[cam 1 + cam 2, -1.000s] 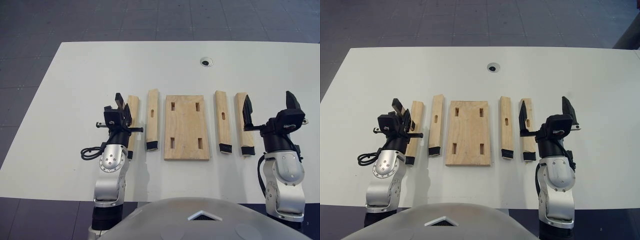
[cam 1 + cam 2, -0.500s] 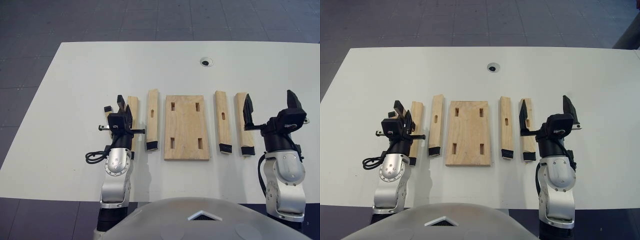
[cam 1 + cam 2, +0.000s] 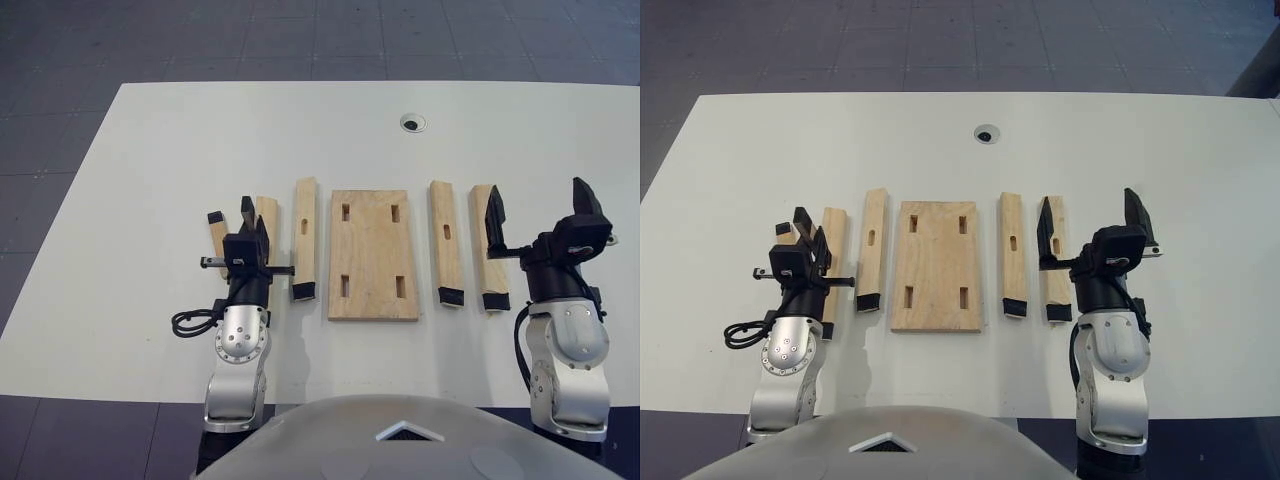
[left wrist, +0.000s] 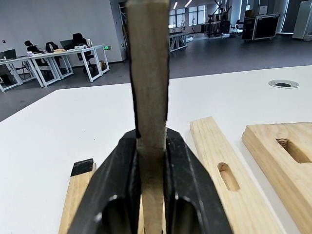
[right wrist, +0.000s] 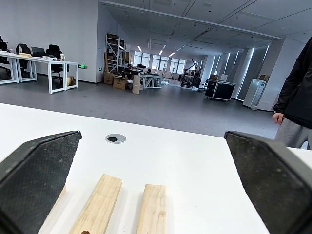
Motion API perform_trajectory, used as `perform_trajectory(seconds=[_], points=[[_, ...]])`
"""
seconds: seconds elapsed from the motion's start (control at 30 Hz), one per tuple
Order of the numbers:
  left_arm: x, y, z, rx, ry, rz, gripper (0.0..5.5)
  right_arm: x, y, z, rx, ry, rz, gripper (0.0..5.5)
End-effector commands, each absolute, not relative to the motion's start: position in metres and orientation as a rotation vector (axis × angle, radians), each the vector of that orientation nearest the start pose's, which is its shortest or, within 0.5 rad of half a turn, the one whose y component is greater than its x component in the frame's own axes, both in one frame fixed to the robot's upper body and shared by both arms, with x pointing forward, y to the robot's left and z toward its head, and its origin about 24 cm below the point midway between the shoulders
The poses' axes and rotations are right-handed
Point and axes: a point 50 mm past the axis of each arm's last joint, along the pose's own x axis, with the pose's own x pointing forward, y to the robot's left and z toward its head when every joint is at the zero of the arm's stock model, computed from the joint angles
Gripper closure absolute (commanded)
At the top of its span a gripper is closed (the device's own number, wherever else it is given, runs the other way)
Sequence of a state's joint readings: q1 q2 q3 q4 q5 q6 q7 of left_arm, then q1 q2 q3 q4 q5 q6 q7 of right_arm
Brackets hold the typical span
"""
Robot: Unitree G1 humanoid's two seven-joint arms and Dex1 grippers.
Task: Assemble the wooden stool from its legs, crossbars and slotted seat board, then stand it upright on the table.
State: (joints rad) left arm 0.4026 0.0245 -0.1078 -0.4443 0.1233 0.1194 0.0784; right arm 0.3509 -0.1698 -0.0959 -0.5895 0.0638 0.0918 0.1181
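Forward-pointing left gripper (image 3: 252, 225), jaws tight around a wooden crossbar (image 4: 147, 73); right gripper (image 3: 537, 203) forward too, jaws wide.

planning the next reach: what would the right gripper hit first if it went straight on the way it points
Probably nothing: the right gripper, open, points away across the table, and its line looks free. Height is unclear; if low, the rightmost leg comes first.

1. Head views: bright, even light from overhead; white tabletop (image 3: 150, 200) evenly lit, free of glare.
2. Shadows: soft, thin, close along seat board (image 3: 373, 255) edges.
3. Wrist views: ceiling lights (image 5: 161, 52) and bright windows (image 4: 197, 14) far behind.
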Motion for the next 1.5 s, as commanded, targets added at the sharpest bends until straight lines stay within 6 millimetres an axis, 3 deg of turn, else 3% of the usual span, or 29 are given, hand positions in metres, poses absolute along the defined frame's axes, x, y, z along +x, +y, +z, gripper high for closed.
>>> perform_trajectory(seconds=[0.03,0.23,0.43,0.57,0.87,1.2,1.23,1.5], points=[[0.18,0.156,0.06,0.114,0.031,0.105,5.08,0.182,-0.193,0.102,-0.154,-0.144,0.022,0.0],[0.179,0.157,0.053,0.1,0.063,0.112,5.08,0.181,-0.193,0.102,-0.156,-0.144,0.022,0.0],[0.165,0.157,0.012,0.064,0.262,0.106,5.08,0.179,-0.193,0.102,-0.154,-0.142,0.024,0.0],[0.158,0.156,0.004,0.052,0.315,0.118,5.08,0.179,-0.193,0.103,-0.154,-0.146,0.021,0.0],[0.16,0.157,0.008,0.057,0.289,0.132,5.08,0.179,-0.193,0.102,-0.153,-0.146,0.02,0.0],[0.169,0.151,0.04,0.003,0.126,0.086,5.08,0.179,-0.192,0.102,-0.15,-0.144,0.026,0.0],[0.17,0.15,0.043,-0.006,0.114,0.078,4.71,0.179,-0.192,0.102,-0.15,-0.143,0.025,0.0],[0.171,0.15,0.048,0.004,0.098,0.061,3.44,0.179,-0.192,0.099,-0.15,-0.139,0.025,0.0]])
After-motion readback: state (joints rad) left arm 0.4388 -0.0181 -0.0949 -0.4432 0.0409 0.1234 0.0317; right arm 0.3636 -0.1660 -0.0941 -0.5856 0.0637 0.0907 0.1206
